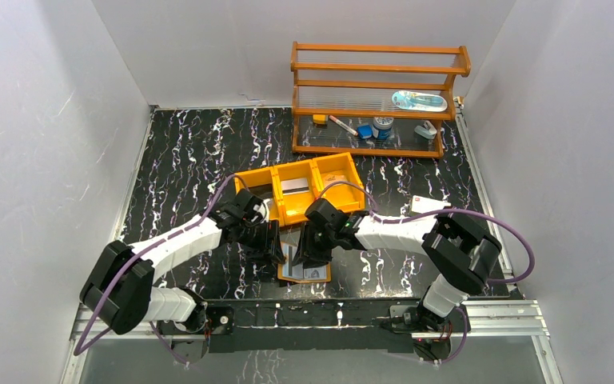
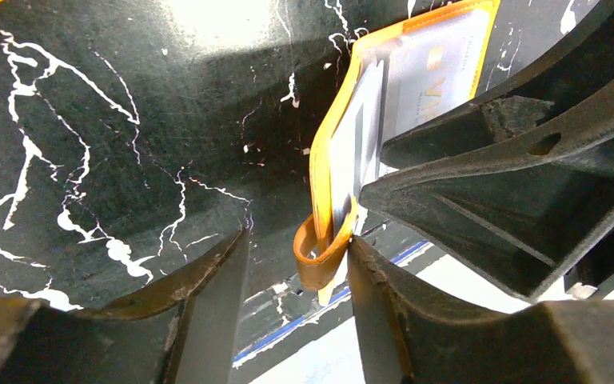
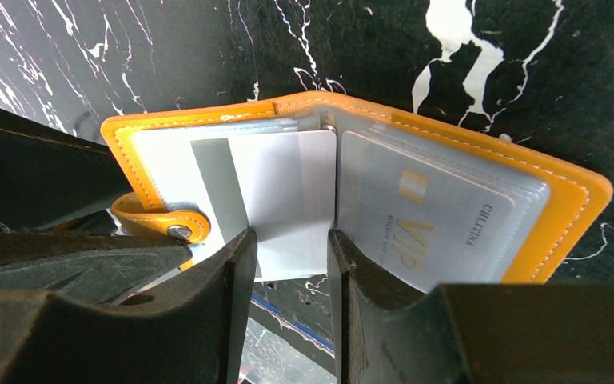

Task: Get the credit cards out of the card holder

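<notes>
The orange-tan card holder [image 1: 305, 272] lies open near the table's front edge, with both grippers over it. Its pale shiny pockets hold credit cards: a whitish-grey card with a dark stripe [image 3: 280, 188] on the left and a silver VIP card [image 3: 436, 216] on the right. My right gripper [image 3: 288, 250] is partly closed, its fingertips astride the striped card's lower edge. My left gripper [image 2: 297, 238] is open around the holder's snap tab [image 2: 320, 260], which touches only the right-hand finger [image 2: 392, 304]. From the left wrist, the card holder [image 2: 324, 152] is seen edge-on.
An orange three-compartment tray [image 1: 304, 188] sits just behind the grippers. A white box [image 1: 428, 204] lies to the right. A wooden shelf [image 1: 376, 100] with small items stands at the back. White walls close in both sides.
</notes>
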Robot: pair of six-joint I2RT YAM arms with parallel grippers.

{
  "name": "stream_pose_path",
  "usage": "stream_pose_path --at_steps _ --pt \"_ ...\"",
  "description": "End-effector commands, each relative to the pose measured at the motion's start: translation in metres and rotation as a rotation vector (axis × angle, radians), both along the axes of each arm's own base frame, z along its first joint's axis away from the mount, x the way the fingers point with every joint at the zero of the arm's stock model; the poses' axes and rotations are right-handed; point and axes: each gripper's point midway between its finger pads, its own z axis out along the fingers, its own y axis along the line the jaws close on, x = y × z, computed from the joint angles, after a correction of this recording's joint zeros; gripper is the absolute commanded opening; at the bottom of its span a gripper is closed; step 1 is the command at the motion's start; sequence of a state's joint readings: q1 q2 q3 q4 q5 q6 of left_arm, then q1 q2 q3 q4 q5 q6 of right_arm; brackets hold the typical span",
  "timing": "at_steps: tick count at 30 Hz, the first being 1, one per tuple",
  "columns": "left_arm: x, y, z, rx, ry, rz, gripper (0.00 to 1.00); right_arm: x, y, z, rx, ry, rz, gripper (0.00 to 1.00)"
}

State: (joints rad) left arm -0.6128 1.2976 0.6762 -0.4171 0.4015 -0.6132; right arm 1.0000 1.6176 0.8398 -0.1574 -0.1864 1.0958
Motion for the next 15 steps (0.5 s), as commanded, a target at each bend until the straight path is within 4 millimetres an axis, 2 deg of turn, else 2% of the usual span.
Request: stream_pose_path --at_steps 1,3,8,12,15 --pt "0.008 -0.008 0.007 -0.007 -0.035 -0.003 0.5 0.001 0.007 0.005 0.025 -0.01 0.008 0.46" --pt "0.01 -0.011 0.01 -0.013 -0.04 -0.003 0.63 0.001 0.006 0.005 0.025 -0.01 0.01 0.46" --pt "0.021 -0.019 0.024 -0.039 -0.083 -0.002 0.72 0.0 0.003 0.004 0.023 -0.013 0.006 0.46" --pt "0.032 -0.016 0.017 0.02 -0.096 0.024 0.71 0.0 0.002 0.003 0.024 -0.014 0.004 0.46" --pt "0.032 -0.013 0.0 0.073 -0.052 0.03 0.62 -0.001 0.001 0.003 0.024 -0.014 0.002 0.46"
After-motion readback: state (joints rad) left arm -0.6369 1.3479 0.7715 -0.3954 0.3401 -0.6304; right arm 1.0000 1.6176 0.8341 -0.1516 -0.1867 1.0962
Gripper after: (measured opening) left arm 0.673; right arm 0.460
